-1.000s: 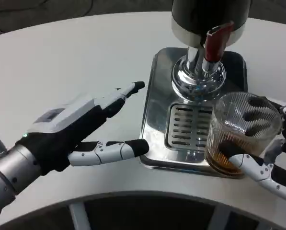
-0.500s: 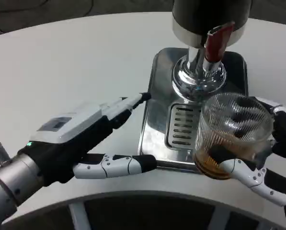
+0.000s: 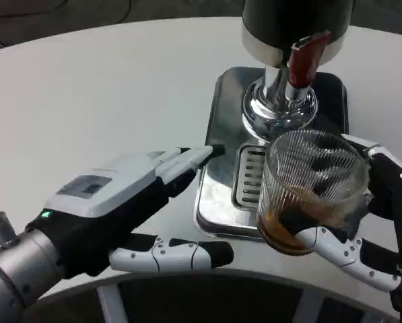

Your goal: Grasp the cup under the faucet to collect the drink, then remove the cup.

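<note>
Head view: my right robot hand (image 3: 362,229) clamps the upright cup (image 3: 312,192), now below the faucet (image 3: 281,101), while my left robot hand (image 3: 130,208) waits open alongside.

White round table (image 3: 86,87) up top; steel drip tray (image 3: 221,155) sits flat on it; dispenser (image 3: 281,74) stands on the tray.

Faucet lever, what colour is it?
Red; the faucet lever shows best in the head view.
</note>
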Motion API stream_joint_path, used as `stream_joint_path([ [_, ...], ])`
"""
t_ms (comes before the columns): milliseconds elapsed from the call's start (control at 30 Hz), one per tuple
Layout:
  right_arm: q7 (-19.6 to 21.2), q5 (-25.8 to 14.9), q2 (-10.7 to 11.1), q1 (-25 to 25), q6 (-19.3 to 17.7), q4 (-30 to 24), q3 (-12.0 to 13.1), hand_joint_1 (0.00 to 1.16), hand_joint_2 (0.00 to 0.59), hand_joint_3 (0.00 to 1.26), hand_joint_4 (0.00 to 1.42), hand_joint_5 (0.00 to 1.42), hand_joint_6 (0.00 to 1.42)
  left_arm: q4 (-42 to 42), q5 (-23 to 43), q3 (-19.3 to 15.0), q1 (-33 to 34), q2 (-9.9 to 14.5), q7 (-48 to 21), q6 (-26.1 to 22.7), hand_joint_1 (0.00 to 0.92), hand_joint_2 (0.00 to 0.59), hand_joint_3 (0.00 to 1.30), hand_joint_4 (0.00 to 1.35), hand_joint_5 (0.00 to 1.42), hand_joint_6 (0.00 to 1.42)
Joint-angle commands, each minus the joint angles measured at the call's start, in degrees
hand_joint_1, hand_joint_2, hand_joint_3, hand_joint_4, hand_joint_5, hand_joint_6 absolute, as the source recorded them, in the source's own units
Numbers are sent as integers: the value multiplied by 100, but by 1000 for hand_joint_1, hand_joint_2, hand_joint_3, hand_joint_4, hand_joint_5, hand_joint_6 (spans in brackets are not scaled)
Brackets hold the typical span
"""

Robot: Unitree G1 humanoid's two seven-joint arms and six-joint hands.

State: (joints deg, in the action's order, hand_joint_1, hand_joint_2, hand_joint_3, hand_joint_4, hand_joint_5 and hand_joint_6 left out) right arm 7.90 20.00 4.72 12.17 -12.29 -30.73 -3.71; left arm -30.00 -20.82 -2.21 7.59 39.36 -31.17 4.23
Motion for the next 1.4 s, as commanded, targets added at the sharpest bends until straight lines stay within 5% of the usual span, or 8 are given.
stream_joint_path([
  [33, -100, -43, 27, 141, -229, -317, -33, 732, 234, 825, 971, 1163, 1138, -362, -136, -84, -314, 127, -145, -222, 0, 118, 0, 0, 0, 13],
  [633, -509, -206, 225, 437, -337, -555, -8, 734, 235, 825, 972, 1164, 1138, -1139, -218, -608, -1277, -63, -43, -451, 0, 118, 0, 0, 0, 12],
  [1400, -666, -280, 371, 633, -489, -714, 187, 744, 239, 825, 977, 1178, 1160, -1294, -197, -585, -1393, -65, -57, -339, 0, 107, 0, 0, 0, 0],
])
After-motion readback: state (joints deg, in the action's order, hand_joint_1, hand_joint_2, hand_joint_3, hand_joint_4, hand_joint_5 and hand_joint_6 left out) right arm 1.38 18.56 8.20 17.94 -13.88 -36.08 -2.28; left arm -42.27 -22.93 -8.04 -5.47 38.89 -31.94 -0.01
